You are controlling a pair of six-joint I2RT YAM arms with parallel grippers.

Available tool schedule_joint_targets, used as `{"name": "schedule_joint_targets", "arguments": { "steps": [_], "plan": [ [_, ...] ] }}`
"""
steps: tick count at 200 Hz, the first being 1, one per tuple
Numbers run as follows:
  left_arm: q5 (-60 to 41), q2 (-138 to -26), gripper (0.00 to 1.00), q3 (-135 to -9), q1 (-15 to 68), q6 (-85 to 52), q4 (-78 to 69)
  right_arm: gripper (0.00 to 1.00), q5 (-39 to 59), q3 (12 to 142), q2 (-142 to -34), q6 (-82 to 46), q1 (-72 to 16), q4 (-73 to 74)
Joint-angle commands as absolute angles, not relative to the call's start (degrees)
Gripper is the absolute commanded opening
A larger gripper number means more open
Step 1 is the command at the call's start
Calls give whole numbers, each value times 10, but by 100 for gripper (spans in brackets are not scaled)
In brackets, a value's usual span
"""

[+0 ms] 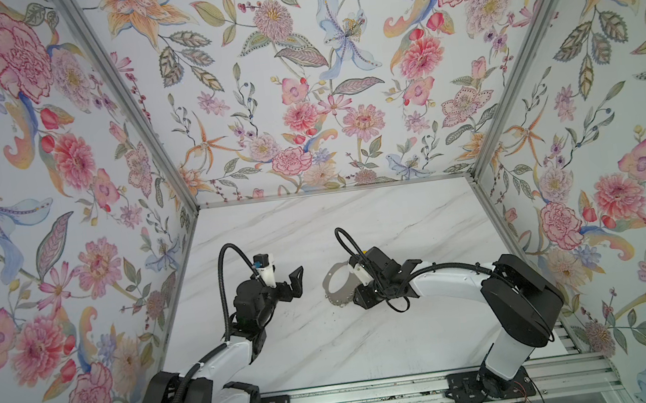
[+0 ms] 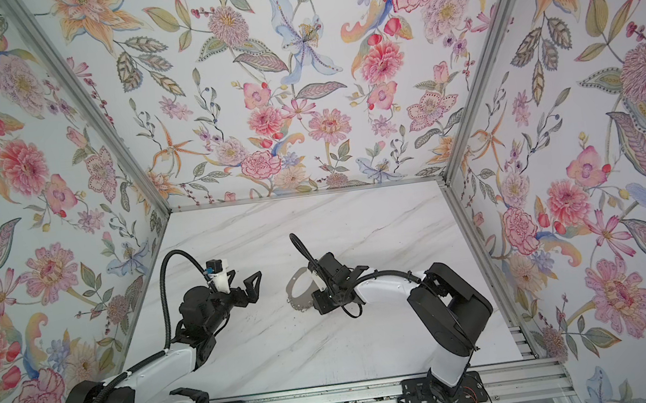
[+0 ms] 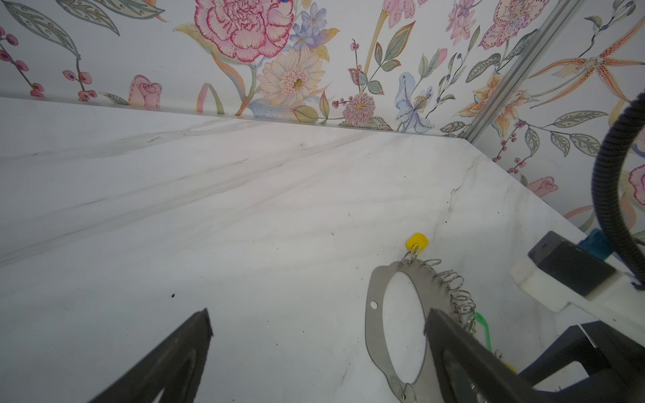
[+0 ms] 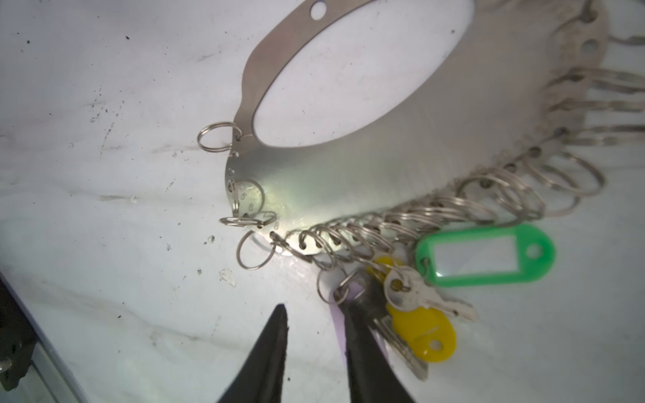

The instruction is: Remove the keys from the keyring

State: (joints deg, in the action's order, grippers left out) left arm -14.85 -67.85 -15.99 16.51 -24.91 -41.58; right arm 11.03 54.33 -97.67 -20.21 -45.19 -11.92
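On the table [image 4: 104,174], keys [image 4: 412,293] cluster at the keyring [image 4: 349,167] rim.

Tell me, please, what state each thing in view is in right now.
keyring: lying flat on the table, small rings fringing its edge.
keys: attached to those rings, bunched together.
left tool: wide open, empty, apart from the keyring.
right tool: jaws narrowly apart, one finger over the lilac-tagged key.
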Motion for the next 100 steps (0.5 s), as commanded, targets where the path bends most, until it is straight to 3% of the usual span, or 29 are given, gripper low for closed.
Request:
{"name": "schedule_joint_targets", "arguments": {
  "steps": [1,100],
  "plan": [
    [-163,-686,99,-159,169,-249,-435,30,100,545,-982,-191,-443,-130],
    [-163,-686,99,-160,169,-248,-432,32,110,529,-986,-197,-440,-136]
  ]
}}
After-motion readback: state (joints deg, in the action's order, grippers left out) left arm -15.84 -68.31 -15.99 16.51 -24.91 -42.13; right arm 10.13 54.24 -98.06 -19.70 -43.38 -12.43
